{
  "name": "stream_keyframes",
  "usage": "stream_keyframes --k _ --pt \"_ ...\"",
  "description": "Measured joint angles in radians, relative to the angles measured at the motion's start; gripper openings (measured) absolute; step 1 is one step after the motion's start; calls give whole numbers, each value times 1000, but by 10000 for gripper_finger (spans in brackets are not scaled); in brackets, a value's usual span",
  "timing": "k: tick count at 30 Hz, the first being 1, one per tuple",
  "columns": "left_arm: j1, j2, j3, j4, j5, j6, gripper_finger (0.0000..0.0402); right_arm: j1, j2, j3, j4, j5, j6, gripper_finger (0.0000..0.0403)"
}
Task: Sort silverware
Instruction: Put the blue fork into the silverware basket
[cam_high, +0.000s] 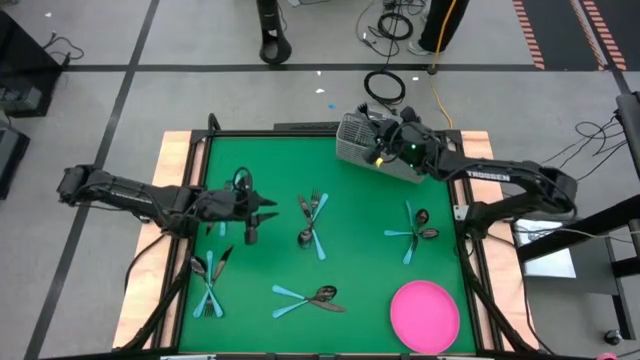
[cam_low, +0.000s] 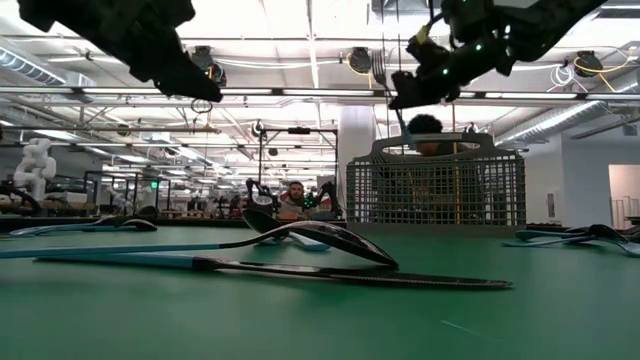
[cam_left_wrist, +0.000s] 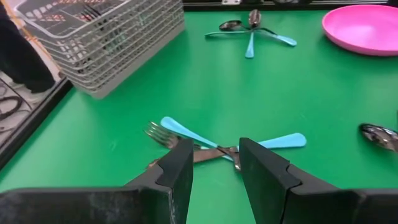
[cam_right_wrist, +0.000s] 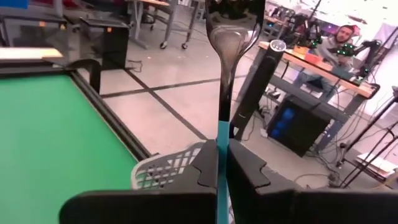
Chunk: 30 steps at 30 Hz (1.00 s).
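Observation:
The silverware lies in several small crossed heaps on the green table: one mid-table, one to the right, one at the near left, one near the front. My left gripper hovers open left of the middle heap, with nothing between its fingers. My right gripper is over the grey wire caddy at the far edge. It is shut on one blue-handled piece, whose dark head sticks out past the fingers. My right gripper pinches the piece's light blue handle between its two fingers. The handle crosses the fingers and the dark head points up above them. The piece is lifted clear and held nearly upright above the caddy's rim.
A pink round plate sits at the near right corner. A spoon lies right of the middle heap. The table has a raised dark frame. Beyond the far edge is floor with cables; a person sits at a bench in the room.

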Motion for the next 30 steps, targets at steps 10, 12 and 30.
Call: stream_keyframes --k 10,12,30 --pt "38 0 0 43 -2 123 132 -4 100 0 10 6 87 0" --pt "45 0 0 57 -2 127 132 -5 114 0 10 11 112 0" --pt "53 0 0 19 27 93 132 -5 158 0 -169 81 341 12"
